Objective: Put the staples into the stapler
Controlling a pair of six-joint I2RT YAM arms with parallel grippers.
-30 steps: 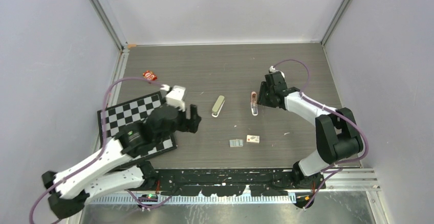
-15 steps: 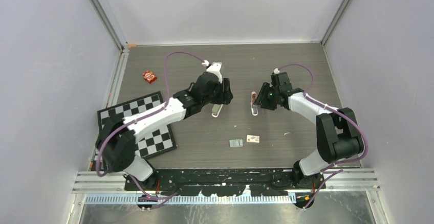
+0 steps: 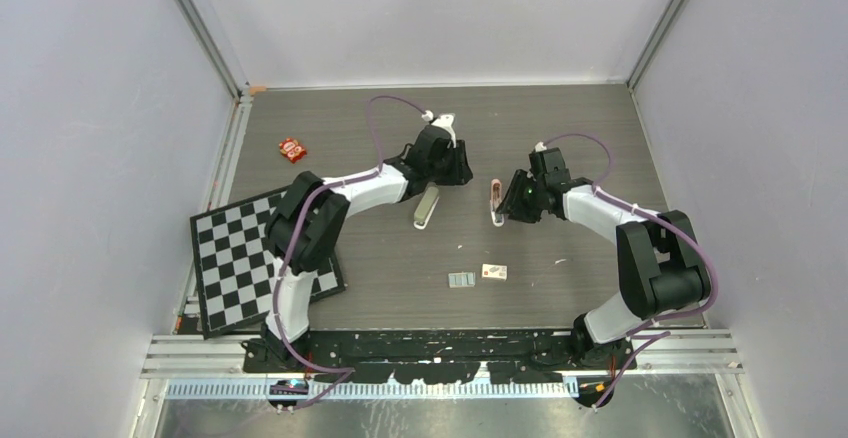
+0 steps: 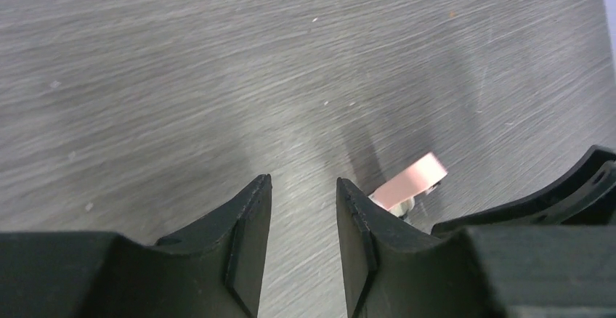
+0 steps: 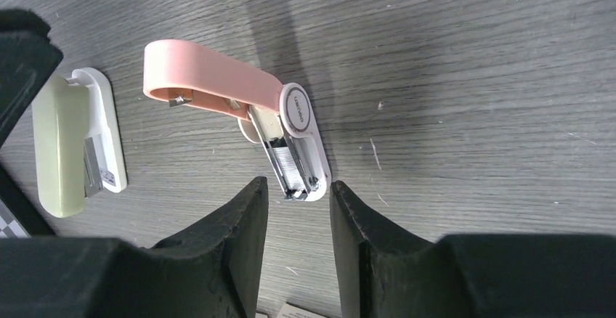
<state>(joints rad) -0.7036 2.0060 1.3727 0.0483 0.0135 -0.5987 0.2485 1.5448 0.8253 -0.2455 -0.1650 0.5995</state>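
Now the left arm (image 3: 352, 186) is reaching far out past the checkerboard mat (image 3: 228, 258), the left gripper (image 3: 446, 164) narrowing but empty just beyond the pale green stapler (image 3: 427, 207), while the right gripper (image 3: 514, 199) is hovering narrowly parted and empty beside the pink stapler (image 3: 496, 201), and the staples (image 3: 461, 279) are lying untouched nearer the bases, so loading is barely beginning.

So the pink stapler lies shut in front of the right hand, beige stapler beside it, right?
No: the pink stapler is open, its top swung up off its base, as the right wrist view shows. It does lie in front of the right hand, the beige stapler beside it.
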